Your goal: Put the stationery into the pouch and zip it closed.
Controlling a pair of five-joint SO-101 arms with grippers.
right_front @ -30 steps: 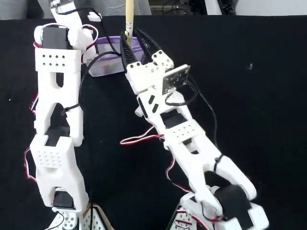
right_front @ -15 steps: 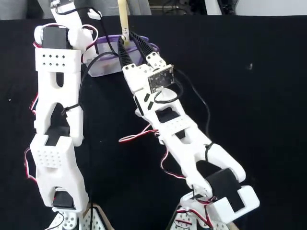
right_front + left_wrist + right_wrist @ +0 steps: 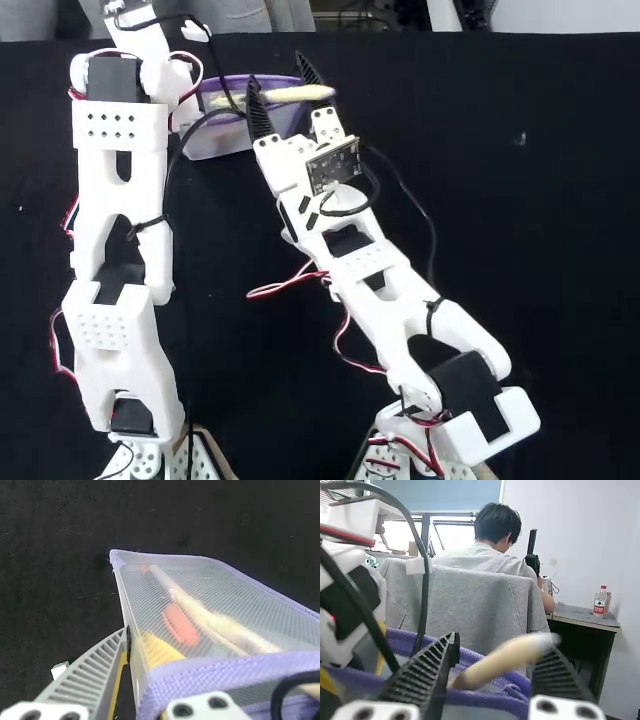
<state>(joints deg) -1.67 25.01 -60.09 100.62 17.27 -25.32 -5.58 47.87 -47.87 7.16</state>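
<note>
The pouch [image 3: 218, 138], translucent with a purple zip band along its mouth, is held up at the upper middle of the high view, close against the top of the arm on the left side of the frame, above the black surface [image 3: 520, 250]. The left hand [image 3: 131, 652] is clamped on the pouch's wall just under the purple band: its white ribbed finger [image 3: 87, 677] lies flat against the outside of the wall at the lower left of the left wrist view. Through the striped wall show a long pale stick [image 3: 215, 622], an orange-red piece [image 3: 180, 625] and a yellow piece [image 3: 157, 652], all inside the pouch. The right hand [image 3: 277, 78] sits at the pouch's mouth with its two black fingers spread wide apart. Between them a pale pencil [image 3: 275, 95] lies almost level across the purple band, not gripped by either finger; in the right wrist view it slants up between the fingers, above the band. Whether this pencil and the stick inside the pouch are one thing cannot be told.
</note>
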